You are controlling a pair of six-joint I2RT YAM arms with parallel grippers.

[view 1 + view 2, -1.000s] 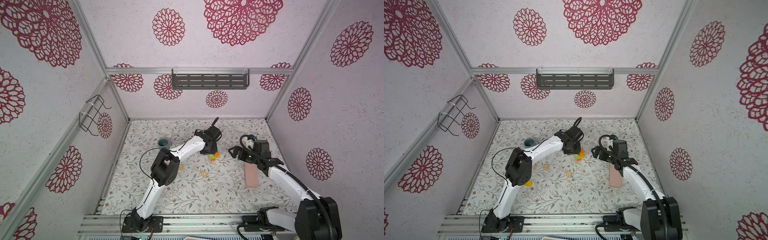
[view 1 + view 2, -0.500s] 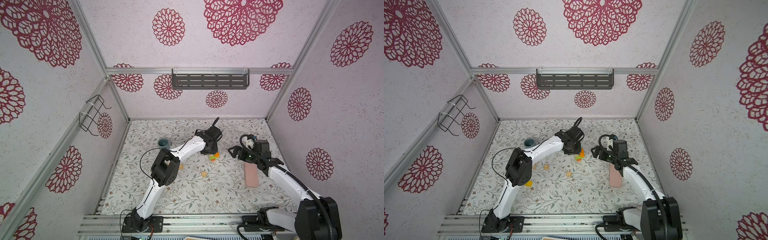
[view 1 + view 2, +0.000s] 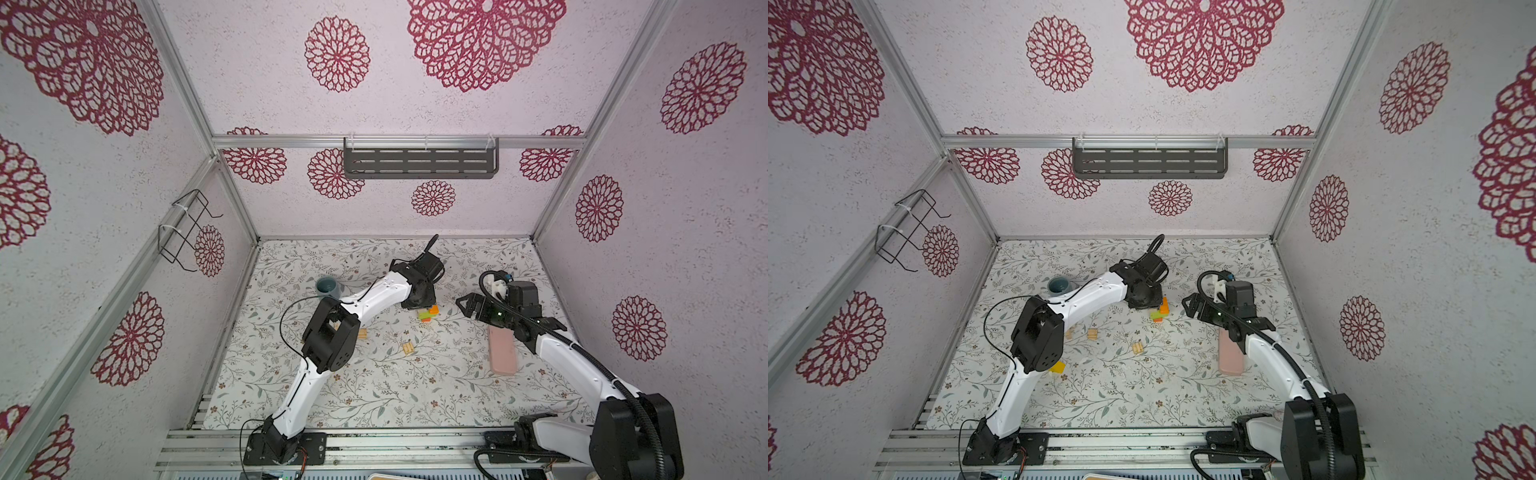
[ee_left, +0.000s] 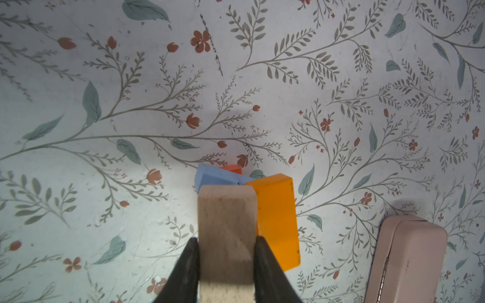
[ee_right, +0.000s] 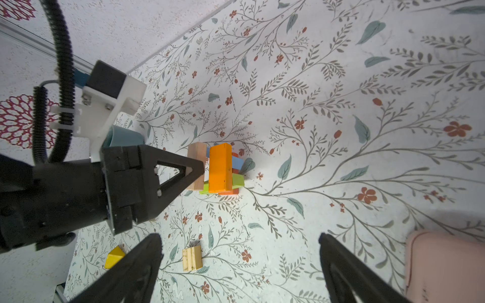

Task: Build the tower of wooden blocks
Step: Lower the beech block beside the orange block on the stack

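Pinching a plain wood block point(image 4: 227, 217) between its jaws, left pincer point(image 4: 226, 239) beside the tower point(image 4: 277, 220), right pincer point(image 5: 239, 236) spread.

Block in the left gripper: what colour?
The block is plain pale wood; best seen in the left wrist view.

- Four painted blocks stacked: orange block point(image 5: 220, 168), green block point(image 5: 238, 180), light blue block point(image 5: 237, 162), red block point(image 5: 228, 192).
- One plain block point(image 4: 227, 230).
- Two pale grooved blocks lying loose: middle block point(image 3: 408, 347), left block point(image 3: 363, 333).
- One yellow block point(image 3: 1057, 367).
- One mug point(image 3: 328, 286).
- One pink slab point(image 3: 502, 351).
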